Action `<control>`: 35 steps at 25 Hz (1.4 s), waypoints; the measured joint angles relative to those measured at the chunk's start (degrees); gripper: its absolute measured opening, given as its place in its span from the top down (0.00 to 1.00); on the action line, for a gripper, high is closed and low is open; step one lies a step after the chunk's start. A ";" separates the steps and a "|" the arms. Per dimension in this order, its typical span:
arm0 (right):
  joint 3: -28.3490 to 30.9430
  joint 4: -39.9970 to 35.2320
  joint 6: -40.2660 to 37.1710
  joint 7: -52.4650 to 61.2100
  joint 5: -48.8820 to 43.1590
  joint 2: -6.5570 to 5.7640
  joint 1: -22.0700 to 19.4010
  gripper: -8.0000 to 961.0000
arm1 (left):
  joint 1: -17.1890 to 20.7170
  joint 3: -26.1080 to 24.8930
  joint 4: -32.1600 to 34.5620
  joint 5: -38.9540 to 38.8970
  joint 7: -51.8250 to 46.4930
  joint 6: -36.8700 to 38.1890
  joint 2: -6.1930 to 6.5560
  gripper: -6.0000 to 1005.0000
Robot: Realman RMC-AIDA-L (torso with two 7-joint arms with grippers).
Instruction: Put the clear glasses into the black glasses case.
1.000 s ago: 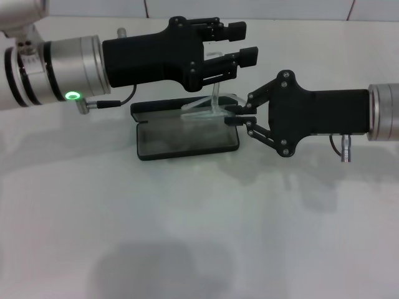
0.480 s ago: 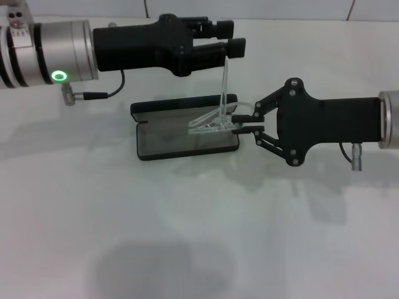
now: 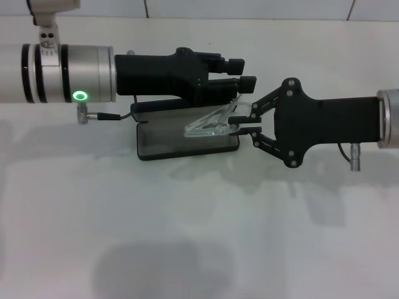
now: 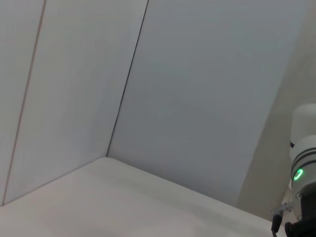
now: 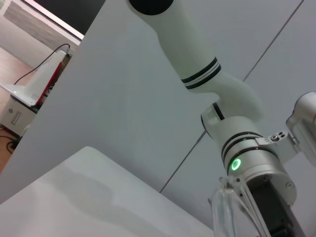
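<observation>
The black glasses case (image 3: 163, 142) lies open on the white table, grey lining up, its lid (image 3: 149, 109) behind it. Over the case's right end hang the clear glasses (image 3: 209, 127), with my right gripper (image 3: 240, 123) reaching in from the right and shut on their right end. One clear arm of the glasses slants up toward my left gripper (image 3: 243, 73), which hovers just above the back of the case. The right wrist view shows part of the clear glasses (image 5: 231, 207) in front of the left arm (image 5: 247, 163).
The white table (image 3: 199, 237) spreads out in front of the case, and a tiled wall runs behind it. The left wrist view holds only wall panels, the table and a piece of the right arm (image 4: 302, 168).
My left gripper has dropped down toward the case. The glasses arm that stood upright now slants low. The right gripper has held its place for the last half second.
</observation>
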 joint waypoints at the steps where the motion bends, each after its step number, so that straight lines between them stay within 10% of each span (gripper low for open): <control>1: 0.00 -0.01 0.00 0.00 -0.01 0.00 -0.03 0.91 | 0.00 -0.10 0.06 -0.17 0.04 0.00 -0.01 0.52; 18: -0.20 -1.91 2.73 3.50 -1.56 0.31 -1.60 0.90 | 0.77 -3.80 0.21 -1.68 3.25 -0.97 -0.06 0.52; 28: -28.93 -13.16 48.15 27.75 -16.54 0.65 -1.49 0.90 | 5.00 -15.33 1.16 -5.01 10.95 -3.34 -0.67 0.52; 35: -35.95 -13.20 55.03 39.00 -26.04 0.79 0.80 0.90 | 5.07 -14.97 1.15 -4.72 10.99 -4.23 -0.87 0.52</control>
